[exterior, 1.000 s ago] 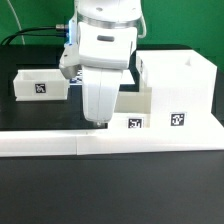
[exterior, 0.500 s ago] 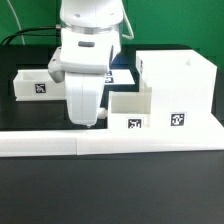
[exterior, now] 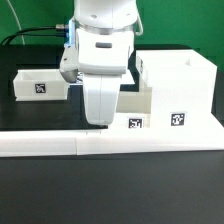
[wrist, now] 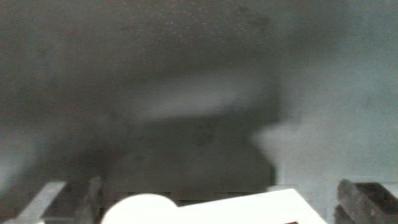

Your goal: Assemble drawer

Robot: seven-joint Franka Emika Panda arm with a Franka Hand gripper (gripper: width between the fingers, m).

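Observation:
In the exterior view my arm's white hand (exterior: 103, 95) hangs over the middle of the table, its tip just behind the low white front rail (exterior: 60, 144). It covers the left part of a small white drawer box (exterior: 136, 106) with a marker tag. That box sits against a tall open white drawer case (exterior: 178, 85). A second white drawer box (exterior: 38, 85) lies at the exterior view's left. The wrist view is blurred. It shows my gripper (wrist: 217, 205) with its fingers (wrist: 71, 202) wide apart and a white piece (wrist: 196, 210) between them, touching neither.
The white front rail runs the whole width of the table, close under my hand. A black cable (exterior: 30, 36) lies at the back on the exterior view's left. The table top is black.
Half a second ago the arm had swung toward the exterior view's left. Now it is back to the right, over the small drawer box, about where it was one second ago.

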